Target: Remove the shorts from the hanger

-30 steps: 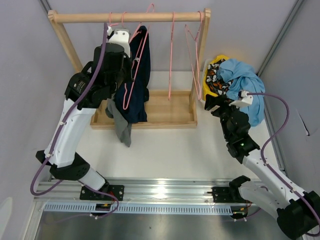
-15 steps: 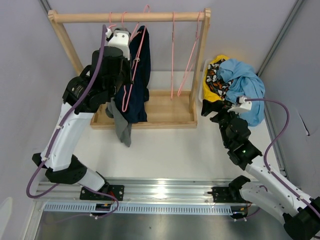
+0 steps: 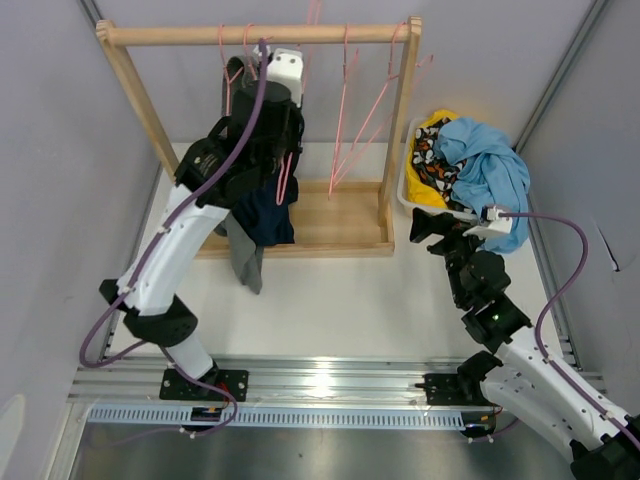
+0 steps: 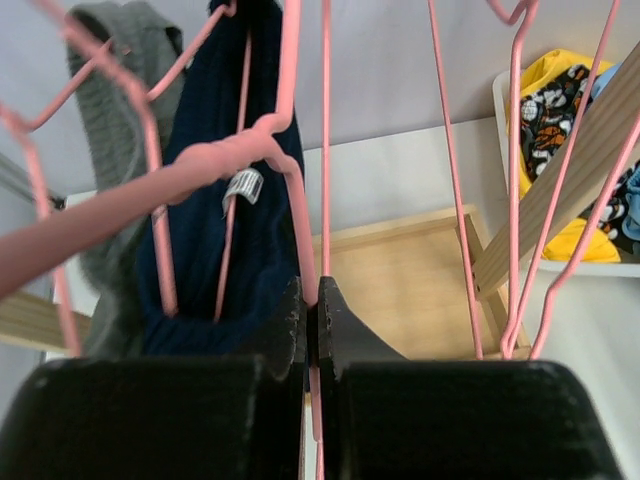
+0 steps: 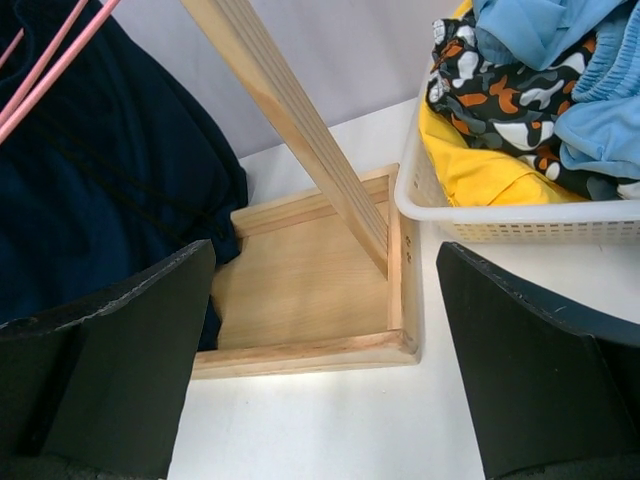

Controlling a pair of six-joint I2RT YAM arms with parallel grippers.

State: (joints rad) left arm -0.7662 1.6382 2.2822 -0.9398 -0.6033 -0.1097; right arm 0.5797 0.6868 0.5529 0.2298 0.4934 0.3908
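Navy shorts (image 3: 268,212) hang on a pink hanger (image 4: 296,150) from the wooden rack (image 3: 260,34), in the upper centre-left of the overhead view. A grey garment (image 3: 246,262) droops just beside them. The left claw (image 4: 312,305) is clenched on the hanger's wire, below its twisted neck. More pink hangers (image 3: 345,120) hang tilted to the right. The right claw (image 5: 325,300) is spread wide and holds nothing, well above the worktop (image 3: 330,290) near the white basket (image 5: 520,222) of clothes at the right.

We've got pink hangers (image 4: 325,150), navy shorts (image 4: 195,260), a grey garment (image 4: 120,70), pale wood rack (image 5: 290,130), white basket (image 5: 530,228) holding yellow, light-blue and black-orange-white patterned clothes (image 5: 490,85).
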